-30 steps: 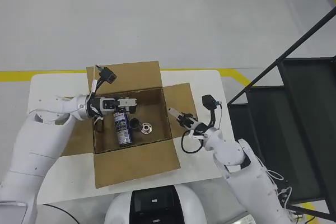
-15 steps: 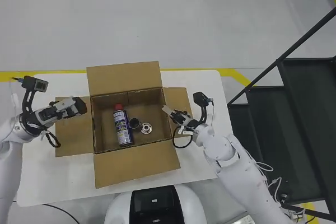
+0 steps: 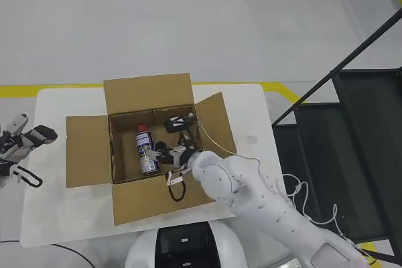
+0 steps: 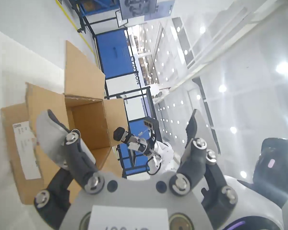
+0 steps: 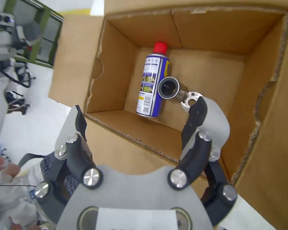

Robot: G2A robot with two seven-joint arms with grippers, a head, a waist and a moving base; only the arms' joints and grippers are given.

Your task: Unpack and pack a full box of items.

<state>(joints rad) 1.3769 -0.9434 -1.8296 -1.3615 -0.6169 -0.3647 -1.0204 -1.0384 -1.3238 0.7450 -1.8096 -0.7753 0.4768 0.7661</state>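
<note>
Since the earlier top view frames, the left end effector (image 3: 39,136) is drawn back from the box (image 3: 147,90) to the left edge of the worktop (image 3: 241,100), and the right end effector (image 3: 166,151) is brought in over the open box, so another item is judged about to be lifted out. In the left wrist view, the left end effector is seen spread and empty, held aside from the box. In the right wrist view, the right end effector is likewise released and aimed down into the box, where the spray can (image 5: 153,82) is laid flat with a flanged metal tube (image 5: 174,92) just beside it.
</note>
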